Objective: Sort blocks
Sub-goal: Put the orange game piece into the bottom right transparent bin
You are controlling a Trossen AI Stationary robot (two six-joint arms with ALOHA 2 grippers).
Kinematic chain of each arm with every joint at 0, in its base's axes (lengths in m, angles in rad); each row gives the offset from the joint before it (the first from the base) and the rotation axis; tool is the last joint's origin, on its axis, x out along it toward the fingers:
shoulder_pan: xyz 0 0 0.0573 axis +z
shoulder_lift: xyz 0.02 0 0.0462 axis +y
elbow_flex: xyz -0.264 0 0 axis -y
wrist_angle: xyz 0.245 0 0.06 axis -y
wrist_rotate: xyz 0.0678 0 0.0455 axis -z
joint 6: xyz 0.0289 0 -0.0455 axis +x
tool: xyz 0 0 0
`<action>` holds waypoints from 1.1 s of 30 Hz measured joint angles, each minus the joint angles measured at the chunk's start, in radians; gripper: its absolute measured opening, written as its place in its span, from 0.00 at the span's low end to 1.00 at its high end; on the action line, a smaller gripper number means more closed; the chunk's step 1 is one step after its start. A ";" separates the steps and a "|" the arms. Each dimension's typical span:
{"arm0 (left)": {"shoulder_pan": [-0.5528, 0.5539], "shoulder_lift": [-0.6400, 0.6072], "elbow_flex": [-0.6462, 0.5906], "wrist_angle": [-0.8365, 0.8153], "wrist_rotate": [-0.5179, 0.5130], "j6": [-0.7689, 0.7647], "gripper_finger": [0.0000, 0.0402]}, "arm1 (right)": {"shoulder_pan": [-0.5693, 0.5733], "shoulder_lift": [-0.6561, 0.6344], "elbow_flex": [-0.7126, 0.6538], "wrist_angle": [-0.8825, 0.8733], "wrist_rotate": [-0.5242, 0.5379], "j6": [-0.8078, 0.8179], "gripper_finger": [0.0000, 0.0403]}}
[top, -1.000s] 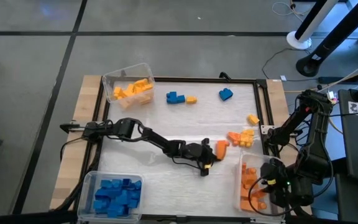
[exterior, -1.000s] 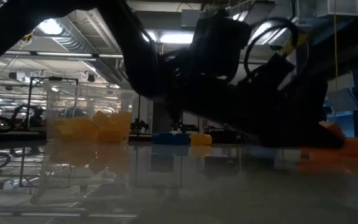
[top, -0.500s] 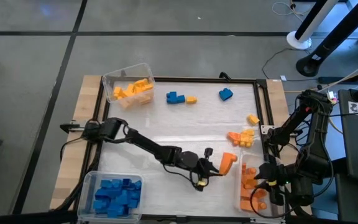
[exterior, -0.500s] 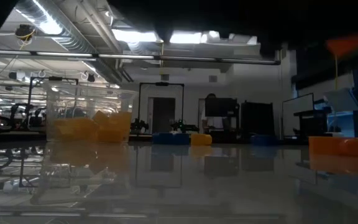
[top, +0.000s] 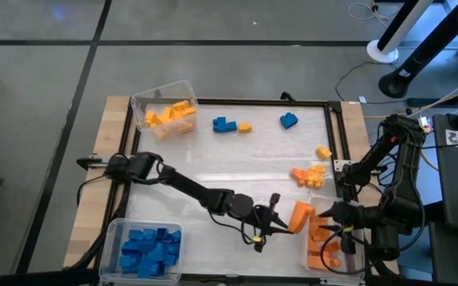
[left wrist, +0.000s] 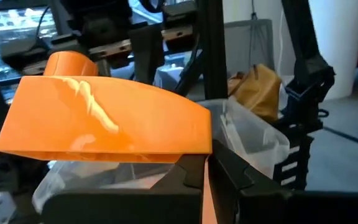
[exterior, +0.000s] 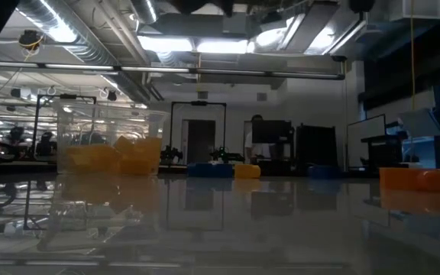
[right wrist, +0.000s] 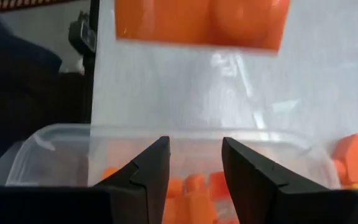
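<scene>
My left gripper (top: 287, 220) reaches across the table's near part and is shut on an orange block (top: 300, 215) (left wrist: 104, 118), which hangs beside the left wall of the clear bin (top: 315, 256) of orange blocks at the near right. My right gripper (top: 330, 214) (right wrist: 194, 158) hovers open over that bin with nothing between its fingers, and its wrist view shows the held block (right wrist: 201, 22) beyond the bin's rim (right wrist: 166, 132). Loose blocks lie on the table: blue (top: 227, 124) (top: 289, 121), yellow (top: 245, 127) (top: 324, 152) and an orange-yellow cluster (top: 310, 175). My left gripper pinches the orange block by its lower edge (left wrist: 194, 153) between its two fingers, at their free ends. The fingers lie level and come from the table's left. The block is lifted clear of the table and sits a little tilted, next to the bin's wall.
A clear bin of yellow blocks (top: 165, 111) (exterior: 109, 145) stands at the far left corner and a bin of blue blocks (top: 145, 248) at the near left. A raised black frame (top: 332, 127) borders the table. The white middle of the table (top: 213, 163) is bare.
My left gripper has risen and gone toward the table's right and near edges, carrying the orange block off the table to the side of the orange bin. It has rolled a little on the way. My right gripper has turned at the wrist and moved a short way, rising slightly.
</scene>
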 joint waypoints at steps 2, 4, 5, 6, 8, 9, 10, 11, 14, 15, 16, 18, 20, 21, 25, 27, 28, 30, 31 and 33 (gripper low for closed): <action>0.000 0.018 0.044 -0.018 0.018 0.000 0.00 | 0.000 -0.005 0.000 0.002 0.027 0.000 0.37; 0.000 0.035 0.085 -0.037 0.024 0.006 0.00 | 0.000 -0.010 0.000 0.005 0.053 0.000 0.37; -0.002 0.044 0.105 -0.043 0.027 0.011 0.00 | 0.000 -0.014 0.000 0.006 0.066 0.001 0.37; -0.002 0.057 0.126 -0.051 0.029 0.012 0.00 | 0.000 -0.020 0.000 0.005 0.078 0.001 0.37; -0.007 0.086 0.164 -0.063 0.039 0.012 0.00 | 0.000 -0.034 0.000 0.005 0.120 0.001 0.37; -0.008 0.100 0.181 -0.063 0.044 0.012 0.00 | 0.000 -0.041 0.000 0.005 0.141 0.000 0.37; -0.008 0.117 0.199 -0.061 0.045 0.015 0.00 | 0.000 -0.049 0.000 0.005 0.156 -0.004 0.37; -0.007 0.132 0.221 -0.057 0.047 0.015 0.00 | 0.000 -0.056 0.000 0.003 0.173 -0.014 0.37; -0.007 0.176 0.281 -0.046 0.046 0.016 0.00 | 0.002 -0.086 0.000 0.001 0.213 -0.029 0.37; -0.006 0.192 0.300 -0.044 0.045 0.016 0.00 | 0.002 -0.092 0.000 -0.002 0.221 -0.039 0.37; -0.006 0.208 0.317 -0.046 0.044 0.017 0.00 | 0.002 -0.096 0.000 -0.005 0.225 -0.046 0.37; -0.005 0.235 0.346 -0.061 0.048 0.012 0.00 | 0.002 -0.101 0.000 -0.009 0.251 -0.049 0.37; -0.006 0.261 0.361 -0.075 0.057 -0.001 0.00 | -0.001 -0.108 0.002 -0.019 0.305 -0.049 0.37; -0.007 0.270 0.364 -0.090 0.058 -0.008 0.00 | -0.003 -0.108 0.002 -0.021 0.315 -0.048 0.37; -0.007 0.268 0.373 -0.117 0.058 -0.014 0.00 | 0.001 -0.111 0.002 -0.018 0.264 -0.049 0.37; -0.007 0.264 0.374 -0.115 0.057 -0.010 0.00 | 0.000 -0.111 0.002 -0.019 0.230 -0.048 0.37; -0.007 0.264 0.374 -0.117 0.056 -0.007 0.00 | 0.000 -0.110 0.002 -0.018 0.211 -0.049 0.37; -0.006 0.267 0.373 -0.124 0.055 0.001 0.00 | -0.001 -0.110 0.002 -0.018 0.174 -0.049 0.37; -0.006 0.267 0.372 -0.124 0.054 0.009 0.00 | -0.001 -0.110 0.002 -0.018 0.155 -0.049 0.37; -0.006 0.267 0.372 -0.119 0.054 0.015 0.00 | 0.000 -0.109 0.002 -0.018 0.126 -0.049 0.37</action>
